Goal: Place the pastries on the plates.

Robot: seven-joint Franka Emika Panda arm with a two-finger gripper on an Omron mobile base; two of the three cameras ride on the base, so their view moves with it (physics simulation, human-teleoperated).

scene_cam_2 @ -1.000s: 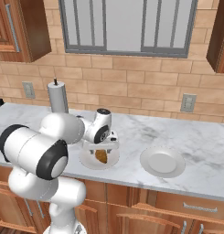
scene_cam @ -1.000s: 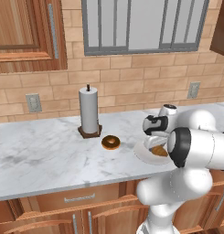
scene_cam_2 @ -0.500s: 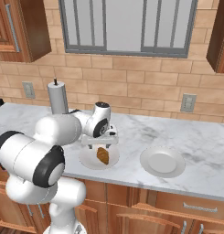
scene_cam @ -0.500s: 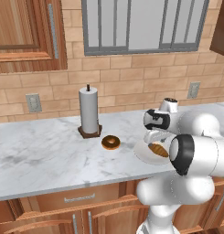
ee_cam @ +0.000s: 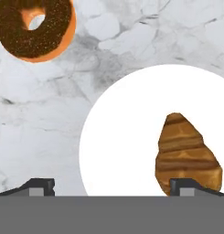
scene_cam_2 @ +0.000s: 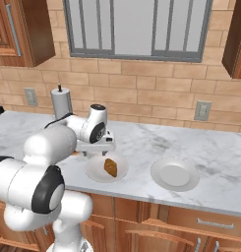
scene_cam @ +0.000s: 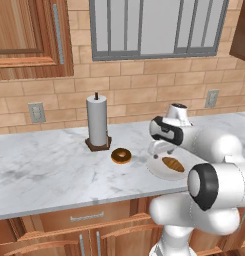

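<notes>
One pastry down: croissant (ee_cam: pixel 189 155) sits on near plate (ee_cam: pixel 127 132), gripper (ee_cam: pixel 111 185) open & empty above. Doughnut (scene_cam: pixel 121 156) on counter, 2nd plate (scene_cam_2: pixel 174 174) bare.

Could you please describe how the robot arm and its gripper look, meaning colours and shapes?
The glossy white arm is made of thick rounded segments with round dark grey caps at the joints. The white hand carries a small two-finger gripper with short dark fingertips. No cables are visible.
</notes>
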